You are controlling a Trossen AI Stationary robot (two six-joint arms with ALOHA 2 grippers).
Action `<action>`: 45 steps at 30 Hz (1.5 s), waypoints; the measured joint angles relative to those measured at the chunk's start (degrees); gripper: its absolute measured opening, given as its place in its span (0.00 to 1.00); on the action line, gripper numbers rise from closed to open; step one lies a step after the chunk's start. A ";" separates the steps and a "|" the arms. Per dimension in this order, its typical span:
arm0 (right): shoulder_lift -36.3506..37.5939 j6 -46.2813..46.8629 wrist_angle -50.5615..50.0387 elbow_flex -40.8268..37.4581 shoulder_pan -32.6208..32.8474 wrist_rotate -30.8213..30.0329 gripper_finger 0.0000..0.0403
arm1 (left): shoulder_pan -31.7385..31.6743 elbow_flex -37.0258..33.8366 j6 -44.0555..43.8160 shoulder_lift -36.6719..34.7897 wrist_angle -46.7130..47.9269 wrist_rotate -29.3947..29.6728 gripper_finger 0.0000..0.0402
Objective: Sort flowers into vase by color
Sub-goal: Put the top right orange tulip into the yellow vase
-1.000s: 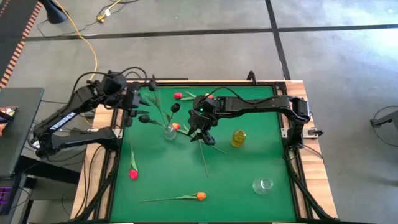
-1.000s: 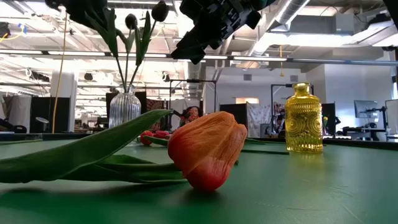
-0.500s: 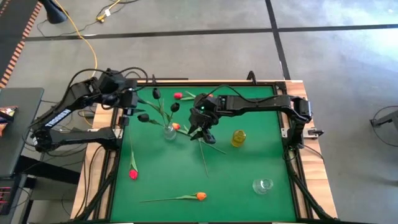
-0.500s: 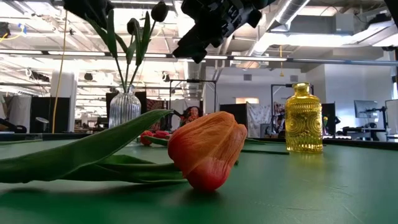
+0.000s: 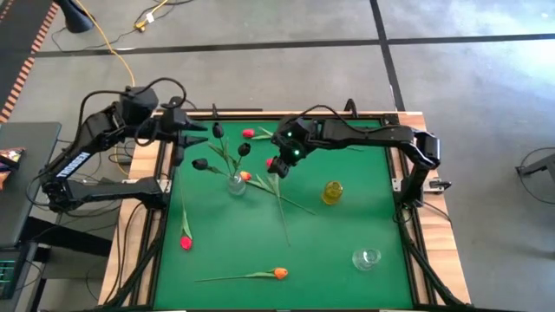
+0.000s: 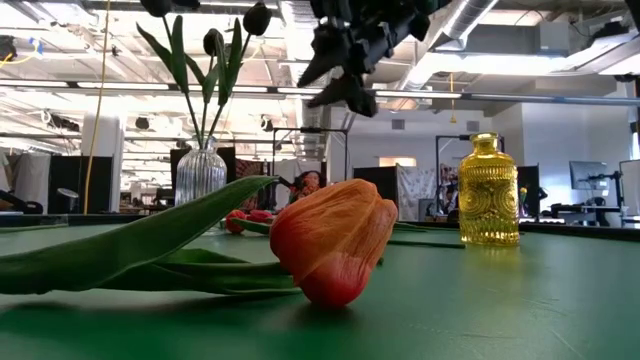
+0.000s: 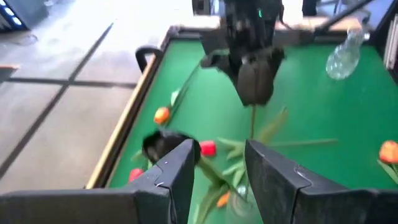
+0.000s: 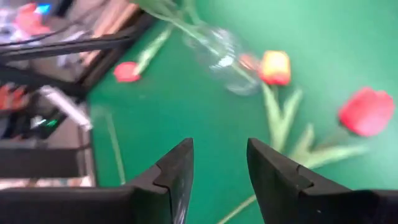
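Three black tulips (image 5: 218,130) stand by their stems in a clear ribbed vase (image 5: 236,184), which also shows in the low view (image 6: 200,172). An orange tulip (image 5: 245,176) and a red tulip (image 8: 367,111) lie beside that vase. Another red tulip (image 5: 249,133) lies near the far edge, one (image 5: 185,243) at the left, and an orange one (image 5: 279,273) near the front. My right gripper (image 5: 276,169) hangs open above the stems right of the ribbed vase, fingers empty (image 8: 217,168). My left gripper (image 5: 195,134) is open and empty (image 7: 221,168), raised over the table's far left edge.
A yellow glass vase (image 5: 332,192) stands right of centre, and a small clear vase (image 5: 368,258) stands near the front right. Loose green stems (image 5: 283,208) lie across the middle of the green mat. The table's raised wooden frame (image 5: 420,217) runs along the sides.
My left gripper has risen, rolling as it went. My right gripper has lifted a little, moved toward the far edge and rolled about its own axis. The flowers have stayed where they were.
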State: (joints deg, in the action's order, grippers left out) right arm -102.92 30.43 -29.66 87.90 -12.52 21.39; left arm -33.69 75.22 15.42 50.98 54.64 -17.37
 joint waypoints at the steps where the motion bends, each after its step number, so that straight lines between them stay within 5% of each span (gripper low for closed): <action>1: -0.05 1.11 -1.27 0.00 0.31 -2.22 0.44 | 0.00 0.00 -0.10 0.00 -0.81 0.02 0.33; 6: -0.26 0.73 -7.32 -0.11 -0.74 -12.05 0.44 | -0.02 0.00 0.18 -0.02 -2.88 1.10 0.33; 13: -0.23 -3.72 -13.61 -0.11 -7.73 -12.43 0.44 | -0.02 -0.11 -1.14 1.07 -3.33 0.73 0.33; 21: -0.55 -27.07 -23.60 -0.11 -15.64 -16.79 0.44 | 0.00 -0.11 -4.36 1.55 -2.96 0.14 0.33; 29: -5.66 -36.65 -27.61 -0.11 -23.15 -19.21 0.44 | 0.00 -0.11 -7.64 1.53 -2.96 0.13 0.33; 45: -17.35 -47.67 -33.87 -0.11 -25.04 -29.30 0.44 | 0.00 -0.11 -10.71 1.53 -2.94 2.71 0.33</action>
State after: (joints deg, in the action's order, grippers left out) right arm -120.27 -17.24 -63.53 87.79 -37.57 -7.91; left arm -33.69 75.11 4.71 52.51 51.70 -14.66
